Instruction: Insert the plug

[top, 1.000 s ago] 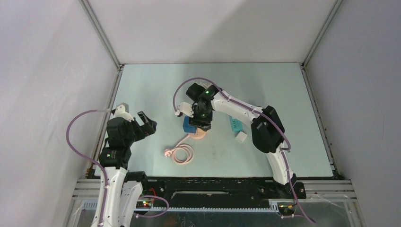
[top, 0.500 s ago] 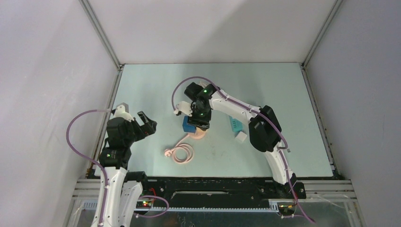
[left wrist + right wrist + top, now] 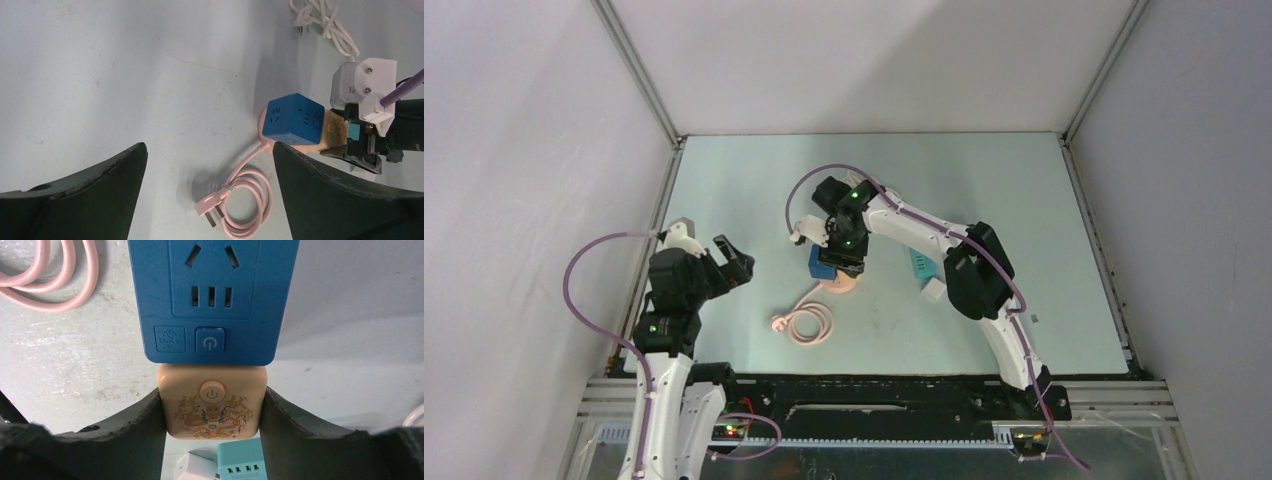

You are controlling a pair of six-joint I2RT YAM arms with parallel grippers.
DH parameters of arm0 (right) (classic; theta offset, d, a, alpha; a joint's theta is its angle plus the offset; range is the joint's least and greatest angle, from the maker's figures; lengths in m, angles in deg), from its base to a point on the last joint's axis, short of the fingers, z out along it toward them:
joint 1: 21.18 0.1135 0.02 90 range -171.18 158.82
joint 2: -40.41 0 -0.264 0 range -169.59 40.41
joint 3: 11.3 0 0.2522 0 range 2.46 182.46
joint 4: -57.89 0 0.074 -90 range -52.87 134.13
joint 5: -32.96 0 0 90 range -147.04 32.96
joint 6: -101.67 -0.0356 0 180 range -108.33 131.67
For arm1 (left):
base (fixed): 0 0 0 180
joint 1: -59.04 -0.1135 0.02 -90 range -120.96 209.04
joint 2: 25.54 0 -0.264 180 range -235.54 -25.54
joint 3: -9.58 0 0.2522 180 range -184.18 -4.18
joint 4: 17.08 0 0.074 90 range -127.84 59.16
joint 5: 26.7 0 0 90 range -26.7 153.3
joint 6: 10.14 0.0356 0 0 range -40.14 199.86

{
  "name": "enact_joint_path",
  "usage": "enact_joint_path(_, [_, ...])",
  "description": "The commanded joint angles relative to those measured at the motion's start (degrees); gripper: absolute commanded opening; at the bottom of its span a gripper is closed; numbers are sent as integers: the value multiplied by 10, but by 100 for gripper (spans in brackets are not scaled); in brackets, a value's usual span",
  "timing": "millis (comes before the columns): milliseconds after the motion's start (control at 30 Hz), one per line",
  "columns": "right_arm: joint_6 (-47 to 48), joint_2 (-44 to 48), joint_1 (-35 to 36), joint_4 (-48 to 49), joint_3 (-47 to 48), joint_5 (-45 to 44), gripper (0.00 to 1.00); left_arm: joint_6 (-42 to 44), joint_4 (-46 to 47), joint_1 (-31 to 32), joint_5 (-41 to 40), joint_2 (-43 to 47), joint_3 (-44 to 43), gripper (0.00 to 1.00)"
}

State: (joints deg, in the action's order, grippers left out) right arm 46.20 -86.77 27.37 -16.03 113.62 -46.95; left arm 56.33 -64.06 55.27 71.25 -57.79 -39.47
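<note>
- Leftward and a little away from the arm bases: that is how the right gripper [image 3: 212, 405] has crept over the last second. Its elbow has swung in behind it, and the blue cube socket [image 3: 210, 300] has slid a touch the same way.
- The right gripper pinches the cream plug adapter [image 3: 212, 415] by its two flanks, one finger flat against each side.
- The adapter sits between those fingers, its front end butted against the cube's side face just ahead of the fingertips. No gap shows in the wrist view, but the pins are hidden, so the depth of seating cannot be told.
- Since the cube moved with the push, some of the force is probably skidding the socket rather than seating the plug — the insertion looks close to done, yet unbraced.
- The left gripper [image 3: 208, 149] is spread wide and empty — the cube and the coiled pink cable [image 3: 245, 200] lie ahead of its fingers, well apart from them.
</note>
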Motion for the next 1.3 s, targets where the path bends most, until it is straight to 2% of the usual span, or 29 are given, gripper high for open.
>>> enact_joint_path(0, [-17, -58, 12, 45, -35, 3, 0, -3, 17, -9, 12, 0, -18, 98])
enact_joint_path(100, [-32, -29, 9, 71, -49, -13, 0, -3, 17, -10, 13, 1, -18, 98])
enact_joint_path(133, [-37, -4, 8, 93, -68, -19, 10, -2, 17, -10, 13, 2, -18, 98])
enact_joint_path(167, [-38, 25, 9, 125, -90, -26, 47, -2, 17, -10, 14, 2, -18, 98])
enact_joint_path(200, [-40, 63, 10, 160, -120, -30, 93, -2, 17, -10, 14, 2, -18, 98])
enact_joint_path(233, [-40, 103, 10, 195, -149, -31, 99, -2, 17, -10, 16, 2, -18, 98])
enact_joint_path(333, [-43, 203, 12, 268, -212, -35, 100, -1, 18, -11, 17, 2, -18, 98])
enact_joint_path(600, [-87, 423, 12, 354, -336, -110, 100, -2, 18, -11, 18, 3, -18, 98])
enact_joint_path(800, [-148, 580, -5, 458, -464, -206, 100, -1, 18, -11, 20, 2, -18, 98])
enact_joint_path(900, [-228, 640, -30, 507, -525, -286, 100, -2, 19, -11, 21, 2, -17, 98])
enact_joint_path(967, [-288, 661, -56, 499, -544, -334, 100, -2, 19, -11, 20, 2, -17, 98])
enact_joint_path(1267, [-423, 622, -144, 369, -561, -361, 100, -5, 22, -11, 25, 1, -15, 98])
